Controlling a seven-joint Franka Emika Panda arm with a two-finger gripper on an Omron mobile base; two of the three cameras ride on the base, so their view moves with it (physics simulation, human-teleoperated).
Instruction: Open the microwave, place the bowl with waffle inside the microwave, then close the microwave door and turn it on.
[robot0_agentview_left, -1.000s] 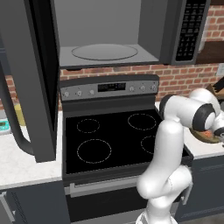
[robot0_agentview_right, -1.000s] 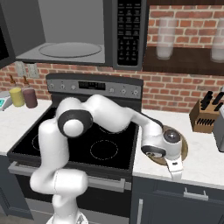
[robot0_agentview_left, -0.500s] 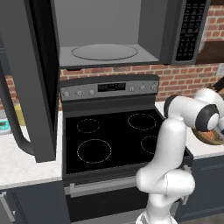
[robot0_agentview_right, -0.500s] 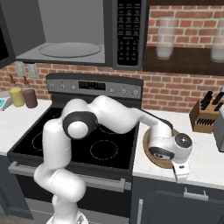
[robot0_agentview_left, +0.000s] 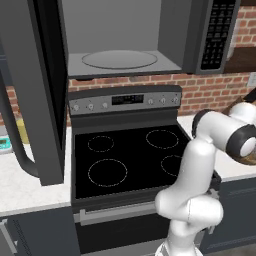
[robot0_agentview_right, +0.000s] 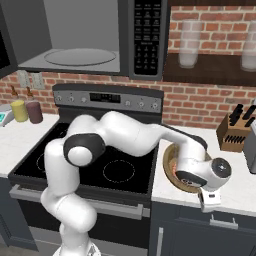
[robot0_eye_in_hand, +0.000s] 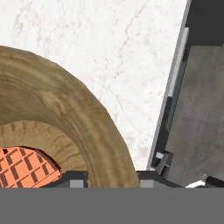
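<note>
hand (robot0_eye_in_hand: 110, 177) has sunk astride bowl (robot0_eye_in_hand: 65, 127) rim, clamping unclear, white marble counter (robot0_eye_in_hand: 109, 57), brick wall (robot0_agentview_right: 200, 100)

A red brick wall (robot0_agentview_right: 200, 102) runs behind a black stove (robot0_agentview_left: 127, 160), flanked by white marble counters (robot0_agentview_right: 235, 192). A knife block (robot0_agentview_right: 234, 131) sits just beyond the gripper; two bottles (robot0_agentview_right: 27, 110) stand far across the stove. Dark cabinets (robot0_agentview_right: 200, 232) sit below.

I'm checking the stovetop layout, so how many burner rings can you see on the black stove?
4 in the left base view: back left, back right, front left and front right, the last partly hidden behind the white arm.
</note>
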